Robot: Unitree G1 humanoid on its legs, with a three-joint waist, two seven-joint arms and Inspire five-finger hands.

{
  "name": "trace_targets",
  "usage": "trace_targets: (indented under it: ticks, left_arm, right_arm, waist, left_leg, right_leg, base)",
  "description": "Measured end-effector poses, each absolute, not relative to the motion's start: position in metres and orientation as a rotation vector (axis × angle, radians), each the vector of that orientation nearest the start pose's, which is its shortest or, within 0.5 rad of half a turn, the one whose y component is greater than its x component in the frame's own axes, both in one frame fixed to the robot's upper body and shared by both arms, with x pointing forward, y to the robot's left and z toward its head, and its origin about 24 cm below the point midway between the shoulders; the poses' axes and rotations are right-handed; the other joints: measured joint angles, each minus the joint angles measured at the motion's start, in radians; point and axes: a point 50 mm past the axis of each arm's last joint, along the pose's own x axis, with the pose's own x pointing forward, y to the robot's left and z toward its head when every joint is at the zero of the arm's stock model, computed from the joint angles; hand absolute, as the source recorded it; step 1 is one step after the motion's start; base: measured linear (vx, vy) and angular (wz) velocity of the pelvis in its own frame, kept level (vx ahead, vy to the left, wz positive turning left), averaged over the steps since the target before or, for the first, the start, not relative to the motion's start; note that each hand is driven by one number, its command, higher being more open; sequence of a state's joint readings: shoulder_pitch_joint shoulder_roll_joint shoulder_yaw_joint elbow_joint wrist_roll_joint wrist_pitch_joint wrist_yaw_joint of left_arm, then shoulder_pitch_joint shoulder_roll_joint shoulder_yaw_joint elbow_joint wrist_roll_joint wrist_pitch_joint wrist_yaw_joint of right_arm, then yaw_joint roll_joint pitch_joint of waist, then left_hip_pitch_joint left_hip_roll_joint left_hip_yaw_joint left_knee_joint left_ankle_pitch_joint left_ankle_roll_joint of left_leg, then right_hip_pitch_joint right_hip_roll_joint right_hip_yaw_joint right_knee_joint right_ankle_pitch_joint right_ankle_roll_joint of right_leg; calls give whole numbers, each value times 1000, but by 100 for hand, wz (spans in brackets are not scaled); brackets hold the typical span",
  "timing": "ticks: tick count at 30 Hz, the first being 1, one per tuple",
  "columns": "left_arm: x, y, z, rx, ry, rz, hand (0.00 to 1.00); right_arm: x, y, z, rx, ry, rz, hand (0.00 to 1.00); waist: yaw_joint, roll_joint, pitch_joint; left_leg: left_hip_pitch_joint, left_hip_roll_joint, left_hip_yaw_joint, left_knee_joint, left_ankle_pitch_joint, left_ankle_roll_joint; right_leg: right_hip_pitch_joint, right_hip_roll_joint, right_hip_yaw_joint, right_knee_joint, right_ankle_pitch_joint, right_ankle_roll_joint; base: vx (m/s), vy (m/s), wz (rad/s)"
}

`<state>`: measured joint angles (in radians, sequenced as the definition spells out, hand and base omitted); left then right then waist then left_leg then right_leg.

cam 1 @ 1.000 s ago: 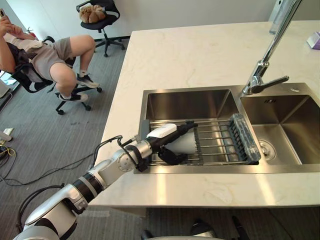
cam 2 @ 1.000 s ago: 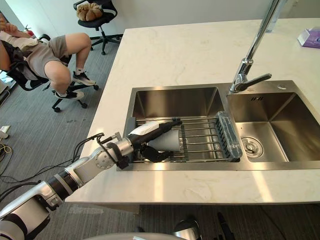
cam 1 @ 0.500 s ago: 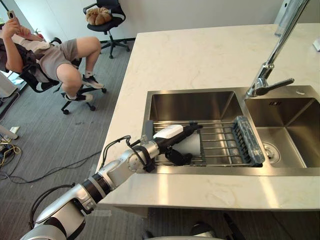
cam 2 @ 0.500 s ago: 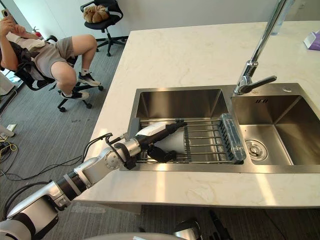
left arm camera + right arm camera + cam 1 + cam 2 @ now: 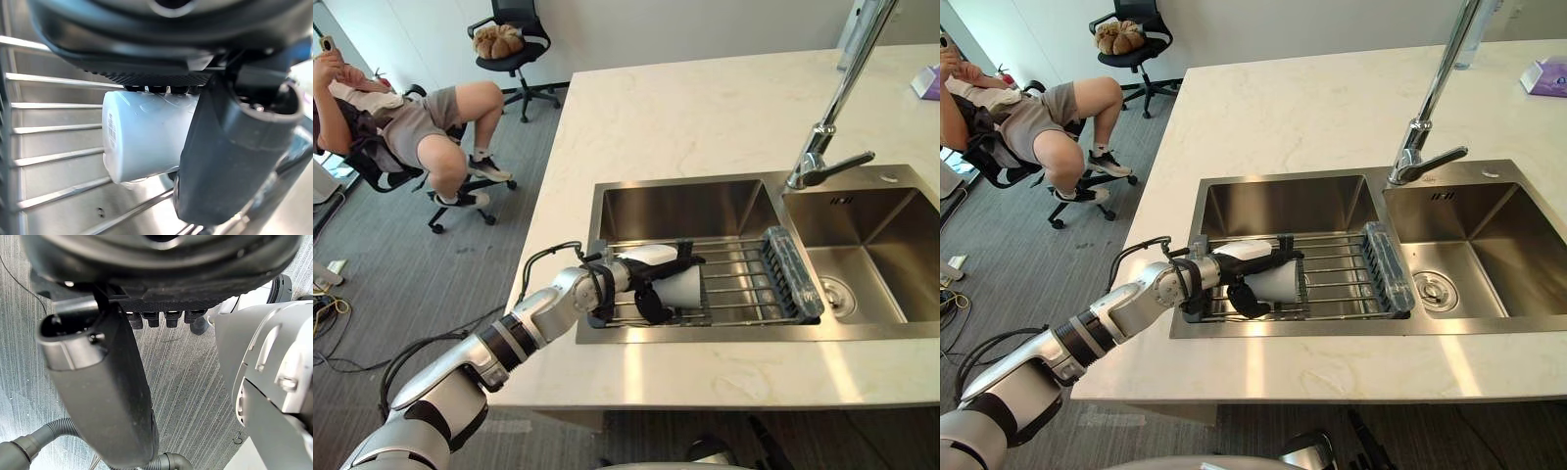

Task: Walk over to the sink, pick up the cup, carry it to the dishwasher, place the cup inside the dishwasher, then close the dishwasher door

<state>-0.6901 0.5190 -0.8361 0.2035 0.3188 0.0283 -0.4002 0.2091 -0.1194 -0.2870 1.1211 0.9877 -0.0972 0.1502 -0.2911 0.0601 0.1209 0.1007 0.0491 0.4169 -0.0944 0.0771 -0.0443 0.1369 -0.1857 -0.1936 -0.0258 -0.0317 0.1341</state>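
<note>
My left hand (image 5: 642, 264) reaches into the left basin of the brushed-steel sink (image 5: 705, 334) and is clamped on the cup (image 5: 682, 288). The dark fingers curl over its top and the thumb (image 5: 230, 156) presses in from the near side. The cup is smooth, white and slightly tapered, lying on its side with its base turned toward the right basin. It sits over the wire rack (image 5: 744, 286), a grid of thin, shiny parallel rods spanning the basin, and I cannot tell whether it touches them. A ribbed, clear bar (image 5: 792, 270) caps the rack's right end.

The tall chrome faucet (image 5: 832, 122) rises between the basins, out of a pale, faintly veined stone countertop (image 5: 705, 108).

My right hand (image 5: 100, 382) hangs over grey, finely striped carpet (image 5: 195, 382) — I cannot tell whether it is spread or closed.

Off to my left, well apart from the counter, a person (image 5: 406, 122) leans back in a black office chair.
</note>
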Motion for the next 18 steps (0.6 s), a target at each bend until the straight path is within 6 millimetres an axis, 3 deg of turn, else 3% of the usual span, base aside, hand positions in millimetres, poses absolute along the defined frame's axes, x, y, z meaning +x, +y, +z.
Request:
trace_targets:
  ticks: [9, 10, 18]
  left_arm:
    - [310, 62, 92, 1287, -123, -1029, 100]
    - [310, 62, 92, 1287, -122, -1029, 0]
    - [318, 71, 93, 1288, -106, -942, 0]
  right_arm:
    - [29, -242, -162, 863, 833, -898, 100]
    - [29, -243, -162, 861, 834, -897, 100]
    - [30, -248, -160, 846, 827, -897, 100]
  waist:
    - [-8, 14, -9]
    - [-9, 16, -9]
    - [-28, 33, 0]
  left_leg:
    - [-10, 2, 6, 0, -1, -1]
    - [-10, 3, 6, 0, -1, -2]
    - [-9, 8, 17, 0, -6, -8]
  right_leg:
    - [-14, 3, 6, 1, -1, -4]
    - [-14, 3, 7, 0, -1, -4]
    - [-19, 9, 18, -4, -1, -6]
  base:
    - [0, 0, 0]
    - [0, 0, 0]
    - [6, -6, -4]
